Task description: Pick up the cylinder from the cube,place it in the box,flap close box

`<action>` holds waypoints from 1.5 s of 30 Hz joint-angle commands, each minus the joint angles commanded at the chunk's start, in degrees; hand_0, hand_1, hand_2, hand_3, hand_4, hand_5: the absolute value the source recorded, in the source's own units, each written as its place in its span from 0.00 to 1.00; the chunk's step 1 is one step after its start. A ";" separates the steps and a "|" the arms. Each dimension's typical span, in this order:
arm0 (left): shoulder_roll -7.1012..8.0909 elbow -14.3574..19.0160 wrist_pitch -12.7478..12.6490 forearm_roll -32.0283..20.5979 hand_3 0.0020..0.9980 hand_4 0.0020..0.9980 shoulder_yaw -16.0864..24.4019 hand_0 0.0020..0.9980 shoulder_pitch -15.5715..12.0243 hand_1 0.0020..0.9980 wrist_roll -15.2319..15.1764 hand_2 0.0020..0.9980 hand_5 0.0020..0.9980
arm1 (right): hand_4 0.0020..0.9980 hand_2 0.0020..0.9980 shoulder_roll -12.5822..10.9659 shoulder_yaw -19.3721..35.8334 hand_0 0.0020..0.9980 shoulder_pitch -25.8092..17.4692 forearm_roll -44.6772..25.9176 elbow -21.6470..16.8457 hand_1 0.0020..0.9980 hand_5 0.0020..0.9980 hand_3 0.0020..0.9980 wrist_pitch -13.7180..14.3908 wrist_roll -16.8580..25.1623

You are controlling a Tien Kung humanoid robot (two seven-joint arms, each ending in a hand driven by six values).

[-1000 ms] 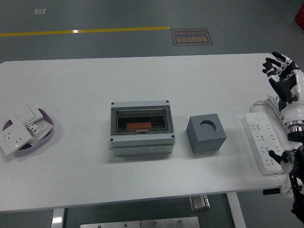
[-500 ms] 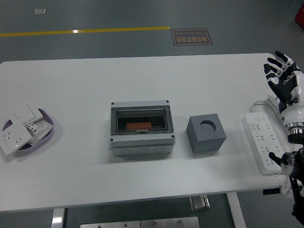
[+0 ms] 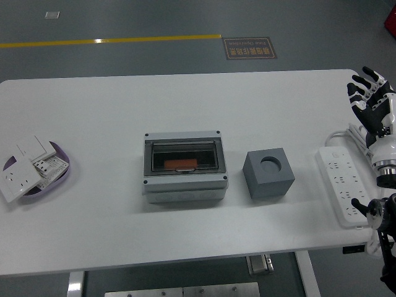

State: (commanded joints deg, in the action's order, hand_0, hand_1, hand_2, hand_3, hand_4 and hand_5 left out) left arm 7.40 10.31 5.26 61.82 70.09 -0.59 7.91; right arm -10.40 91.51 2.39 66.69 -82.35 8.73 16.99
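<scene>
At the table's (image 3: 93, 111) far right edge my right hand (image 3: 371, 102) hovers, fingers (image 3: 362, 86) spread and released, holding nothing. One grey box (image 3: 184, 166) sits mid-table, its clear flap down over one orange piece (image 3: 181, 164). One grey cube (image 3: 268, 172) stands just right of it, its round socket showing. One power strip (image 3: 340, 182) lies near right; one purple dish (image 3: 65, 173) of switch plates far left. Wide bare table between.

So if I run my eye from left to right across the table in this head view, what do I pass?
Purple dish of white wall switches → grey box with an orange piece inside → grey cube with a round hole → white power strip → the robot's right hand, fingers spread.
</scene>
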 joint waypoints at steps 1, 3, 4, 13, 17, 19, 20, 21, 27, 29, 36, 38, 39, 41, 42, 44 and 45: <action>0.00 0.00 0.00 0.03 0.65 0.73 0.07 0.64 0.06 0.66 -0.02 0.58 0.32 | 0.80 0.74 -0.02 -0.06 0.74 0.07 0.02 -0.11 0.69 0.28 0.77 -0.02 0.00; -0.03 0.00 -0.02 0.05 0.65 0.73 0.20 0.64 0.19 0.66 -0.05 0.58 0.32 | 0.80 0.74 -0.03 -0.18 0.74 0.20 0.03 -0.31 0.69 0.28 0.77 -0.05 0.02; -0.04 0.00 -0.03 0.06 0.65 0.73 0.26 0.64 0.24 0.66 -0.05 0.58 0.32 | 0.80 0.74 -0.02 -0.20 0.74 0.22 0.02 -0.37 0.69 0.28 0.77 -0.06 0.04; -0.27 0.00 -0.08 0.37 0.65 0.73 0.77 0.64 0.60 0.66 0.14 0.58 0.32 | 0.80 0.73 0.36 0.63 0.74 -0.08 -0.40 -0.18 0.69 0.28 0.77 -0.09 0.10; -0.37 0.00 -0.08 0.32 0.65 0.73 0.80 0.64 0.65 0.67 0.16 0.58 0.32 | 0.80 0.73 0.51 1.01 0.75 -0.06 -0.26 -0.24 0.69 0.29 0.76 -0.10 0.09; -0.40 0.00 -0.09 0.25 0.65 0.73 0.80 0.64 0.66 0.67 0.15 0.58 0.32 | 0.80 0.73 0.58 1.14 0.75 -0.06 -0.20 -0.33 0.69 0.29 0.76 -0.13 0.11; -0.40 0.00 -0.09 0.21 0.65 0.73 0.78 0.64 0.67 0.67 0.15 0.58 0.32 | 0.80 0.73 0.61 1.18 0.75 -0.06 -0.16 -0.38 0.69 0.29 0.76 -0.16 0.13; -0.40 0.00 -0.09 0.14 0.65 0.73 0.76 0.64 0.66 0.67 0.13 0.58 0.32 | 0.80 0.73 0.65 1.22 0.75 -0.08 -0.12 -0.43 0.69 0.29 0.76 -0.21 0.14; -0.39 0.00 -0.13 -0.11 0.65 0.72 0.72 0.64 0.43 0.67 0.16 0.58 0.32 | 0.80 0.73 0.83 1.38 0.74 -0.30 0.20 -0.68 0.69 0.29 0.76 -0.62 0.09; -0.41 0.00 -0.14 -0.13 0.64 0.72 0.78 0.64 0.32 0.66 0.21 0.58 0.32 | 0.80 0.73 0.86 1.52 0.74 -0.43 0.31 -0.77 0.68 0.29 0.76 -0.74 0.03; -0.48 0.00 -0.12 -0.19 0.65 0.72 0.67 0.64 0.36 0.66 0.12 0.58 0.32 | 0.80 0.72 0.54 1.97 0.74 -0.68 0.41 -0.95 0.68 0.29 0.75 -1.00 -0.16; -0.41 0.00 -0.11 -0.32 0.65 0.72 0.51 0.64 0.44 0.66 0.02 0.58 0.32 | 0.80 0.72 0.46 2.05 0.74 -0.72 0.36 -0.94 0.68 0.29 0.75 -1.04 -0.21; -0.37 0.00 -0.12 -0.34 0.65 0.72 0.51 0.64 0.48 0.66 0.00 0.58 0.32 | 0.80 0.72 0.44 2.07 0.74 -0.75 0.29 -0.90 0.68 0.29 0.75 -1.07 -0.23; -0.31 0.00 -0.12 -0.37 0.64 0.72 0.48 0.64 0.53 0.66 -0.04 0.58 0.31 | 0.80 0.72 0.40 2.10 0.74 -0.78 0.16 -0.84 0.67 0.30 0.73 -1.12 -0.27; -0.31 0.00 -0.12 -0.38 0.64 0.72 0.45 0.64 0.54 0.66 -0.04 0.58 0.31 | 0.80 0.72 0.35 2.12 0.74 -0.78 0.08 -0.82 0.67 0.30 0.73 -1.14 -0.29; -0.34 0.00 -0.10 -0.38 0.64 0.72 0.38 0.64 0.59 0.66 -0.05 0.58 0.31 | 0.80 0.72 0.23 2.19 0.74 -0.79 -0.08 -0.81 0.67 0.30 0.73 -1.17 -0.33; -0.36 0.00 -0.10 -0.41 0.64 0.72 0.33 0.64 0.60 0.66 -0.06 0.58 0.31 | 0.80 0.72 0.18 2.23 0.74 -0.80 -0.14 -0.81 0.67 0.30 0.73 -1.18 -0.34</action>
State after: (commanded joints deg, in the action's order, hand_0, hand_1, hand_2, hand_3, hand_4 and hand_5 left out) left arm 7.04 10.31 5.16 61.41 70.42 0.01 7.84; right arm -10.22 93.74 1.59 66.56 -83.16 7.55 16.65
